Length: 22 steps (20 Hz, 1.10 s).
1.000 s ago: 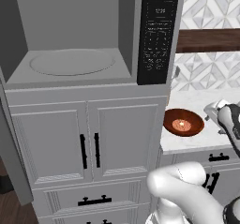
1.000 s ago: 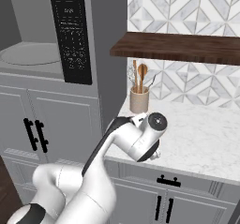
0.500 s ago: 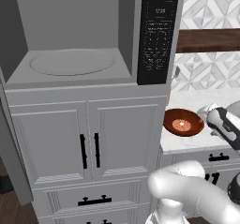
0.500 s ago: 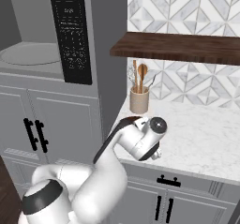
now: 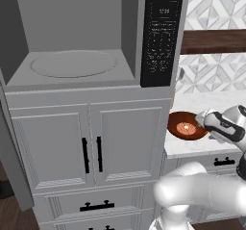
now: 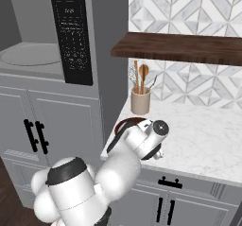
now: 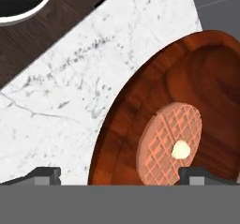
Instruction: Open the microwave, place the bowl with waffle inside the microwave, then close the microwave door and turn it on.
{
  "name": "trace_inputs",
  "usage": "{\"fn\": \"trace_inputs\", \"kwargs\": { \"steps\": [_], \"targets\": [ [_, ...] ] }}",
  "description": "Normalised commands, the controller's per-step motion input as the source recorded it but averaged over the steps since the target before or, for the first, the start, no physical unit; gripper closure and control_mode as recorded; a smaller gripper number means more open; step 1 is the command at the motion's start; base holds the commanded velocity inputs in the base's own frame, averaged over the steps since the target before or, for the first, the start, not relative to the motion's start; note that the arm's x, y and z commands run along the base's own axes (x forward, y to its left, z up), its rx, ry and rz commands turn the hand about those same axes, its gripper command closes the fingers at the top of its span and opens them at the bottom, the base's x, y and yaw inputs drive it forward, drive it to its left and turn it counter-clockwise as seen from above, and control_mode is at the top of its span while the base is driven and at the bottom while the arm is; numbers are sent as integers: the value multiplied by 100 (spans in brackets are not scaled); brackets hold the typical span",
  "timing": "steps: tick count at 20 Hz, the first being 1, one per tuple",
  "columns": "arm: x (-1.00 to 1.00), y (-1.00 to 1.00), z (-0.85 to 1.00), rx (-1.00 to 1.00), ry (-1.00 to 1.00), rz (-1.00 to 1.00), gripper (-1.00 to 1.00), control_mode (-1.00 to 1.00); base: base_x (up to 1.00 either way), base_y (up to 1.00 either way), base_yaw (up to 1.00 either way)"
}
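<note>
- The pincer was open, and it held nothing.
- The bowl with waffle sat on the white marble counter, right under the pincer.
- One fingertip was over bare counter outside the bowl. The other one was over the inside, so the near rim of the bowl lay between them.
- I think the pincer needed to go straight down and pinch that rim.
- The bowl is round, so no side looked better than another.
- The microwave was up and to the left of the bowl, and it looked already open. Its round turntable was bare.
- A jar of wooden spoons stood behind the bowl, near the wall.
- The tall cabinet's side wall stood between the bowl and the microwave.
</note>
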Motion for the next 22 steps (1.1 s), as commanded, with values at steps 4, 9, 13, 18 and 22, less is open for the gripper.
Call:
{"fn": "trace_inputs", "kwargs": {
  "steps": [4, 9, 13, 18, 22],
  "targets": [
    [26, 0, -33, 0, 0, 3, -100, -100, 0, 0, 0],
    [16, 0, -31, 0, 0, 2, -100, -100, 0, 0, 0],
    [10, 2, -23, 0, 0, 1, -100, -100, 0, 0, 0],
    [0, 23, -14, 0, 0, 0, 100, -100, 0, 0, 0],
    [0, 5, -31, 0, 0, 0, 100, -100, 0, 0, 0]
  ]
}}
